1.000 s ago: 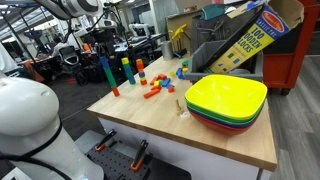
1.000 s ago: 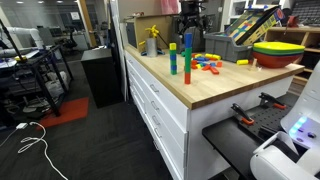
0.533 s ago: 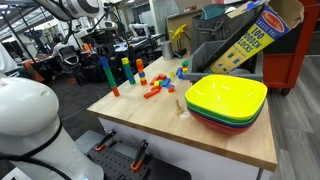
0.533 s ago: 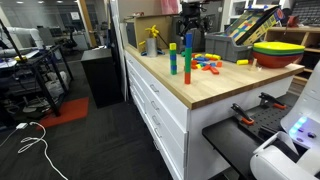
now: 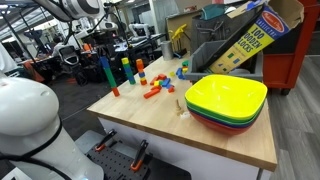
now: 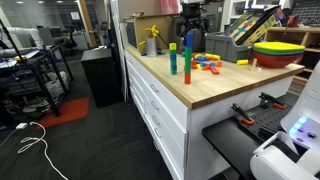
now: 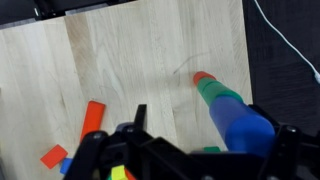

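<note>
The tall block tower [image 7: 228,112] is what I'm working over: a stack of blue, green and red blocks standing upright on the desk [image 7: 130,60]. In the wrist view I look almost straight down it, with the blue end nearest the camera and the red end at the wood. In both exterior views it stands near the near left corner of the desk [image 5: 150,115], blue above and red at the foot [image 5: 108,72], apart from the shorter stacks [image 5: 127,70] and from the loose orange and red pieces [image 5: 152,92] scattered toward the middle.

I judge this to be the approach stage: I'm hovering above the tower and nothing is gripped yet. A next move would call for care in lining up over the tower's top and coming down straight, since a stack this tall and thin would likely topple at a sideways nudge.

The pincer [image 7: 185,150] is spread fully wide, and it holds nothing and touches nothing that I can see. Its dark fingers fill the bottom of the wrist view, with the tower's blue top showing between them, right of centre. In an exterior view the pincer [image 6: 190,22] hangs well above the desk, over the blocks.

Further out, an orange flat block [image 7: 92,118] and a red one [image 7: 54,156] lie on the wood to the left. A stack of bowls [image 5: 227,100], yellow-green on top, sits at the near right of the desk, well clear of my work.
</note>
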You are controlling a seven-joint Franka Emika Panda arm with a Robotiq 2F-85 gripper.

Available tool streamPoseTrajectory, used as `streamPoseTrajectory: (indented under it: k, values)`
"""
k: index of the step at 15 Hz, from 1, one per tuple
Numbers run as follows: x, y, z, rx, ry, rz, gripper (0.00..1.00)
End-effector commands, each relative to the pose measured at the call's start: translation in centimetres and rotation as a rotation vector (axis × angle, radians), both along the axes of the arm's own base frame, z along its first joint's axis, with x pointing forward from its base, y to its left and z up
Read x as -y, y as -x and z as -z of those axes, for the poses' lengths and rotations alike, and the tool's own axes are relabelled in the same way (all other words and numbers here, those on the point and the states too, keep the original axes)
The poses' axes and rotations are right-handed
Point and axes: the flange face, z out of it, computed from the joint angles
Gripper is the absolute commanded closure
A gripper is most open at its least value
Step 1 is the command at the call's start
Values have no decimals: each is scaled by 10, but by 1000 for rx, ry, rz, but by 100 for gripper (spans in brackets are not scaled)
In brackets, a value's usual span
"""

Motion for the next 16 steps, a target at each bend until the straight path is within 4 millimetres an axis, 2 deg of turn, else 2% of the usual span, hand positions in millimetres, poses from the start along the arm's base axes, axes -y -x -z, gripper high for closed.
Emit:
streamPoseTrajectory:
  k: [1, 11, 16]
  values:
    - [0, 2, -7, 25, -11, 11, 0]
    - [-5, 1, -30, 58, -118, 44, 0]
    - [-3, -24, -54, 173, -163, 74, 0]
